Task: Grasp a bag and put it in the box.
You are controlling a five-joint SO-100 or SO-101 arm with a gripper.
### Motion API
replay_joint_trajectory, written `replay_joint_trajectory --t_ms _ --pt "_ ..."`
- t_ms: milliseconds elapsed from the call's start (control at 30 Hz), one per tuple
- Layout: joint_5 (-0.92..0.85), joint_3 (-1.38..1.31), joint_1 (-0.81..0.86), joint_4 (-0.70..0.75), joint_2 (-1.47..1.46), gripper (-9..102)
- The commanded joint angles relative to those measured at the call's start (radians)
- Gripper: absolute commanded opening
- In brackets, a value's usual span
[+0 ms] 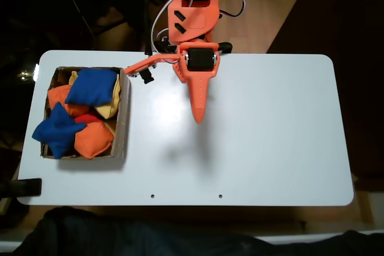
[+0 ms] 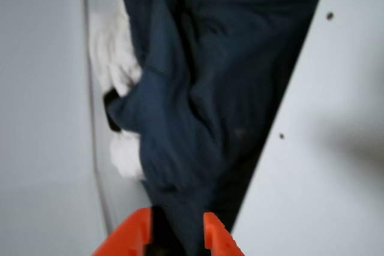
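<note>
We see the pincer (image 1: 200, 118) nearly closed and empty above the bare bench (image 1: 270, 142); the bag (image 1: 58, 130) lies already in the box (image 1: 123, 118), so we judge the next move is only retreat.

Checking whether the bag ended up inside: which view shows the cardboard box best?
The fixed view: the box sits whole at the table's left end, holding blue, orange, yellow and red beanbags, with the star-shaped blue bag at its lower left. The wrist view looks past the table edge at dark fabric instead.
</note>
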Motion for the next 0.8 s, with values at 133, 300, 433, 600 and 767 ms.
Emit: replay_joint_trajectory --t_ms 133,300,433,600,767 --pt "-0.012 0.13 -0.063 -0.018 0.08 0" --pt "-0.017 0.242 -0.08 -0.021 0.133 0" --pt "-0.035 0.331 -0.084 -0.021 0.175 0" --pt "-0.043 0.443 -0.083 -0.029 0.225 0" --pt "-0.06 0.558 -0.061 -0.064 0.281 0"
